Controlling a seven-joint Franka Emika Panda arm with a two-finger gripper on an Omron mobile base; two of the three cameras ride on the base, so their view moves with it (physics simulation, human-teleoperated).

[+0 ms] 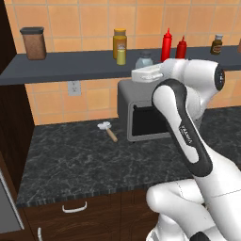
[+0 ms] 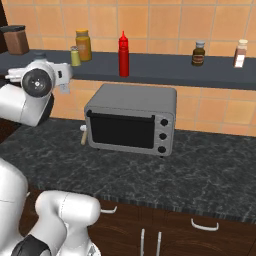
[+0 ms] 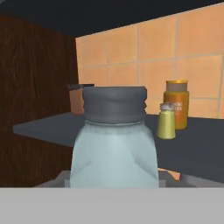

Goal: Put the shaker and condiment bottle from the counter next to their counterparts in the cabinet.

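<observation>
shaker [image 1: 144, 60] at cabinet [image 1: 70, 66] edge; two red bottles [image 1: 166, 44] on cabinet

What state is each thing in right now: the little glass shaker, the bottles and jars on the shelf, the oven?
Glass shaker: capped, upright, held up near the shelf.
Gripper: shut on the glass shaker.
Yellow-green shaker: upright on the shelf, capped.
Amber jar: upright, lid on.
Two red squeeze bottles: upright on the shelf.
Toaster oven: door closed, on the counter.
Brown canister: lid on.
</observation>
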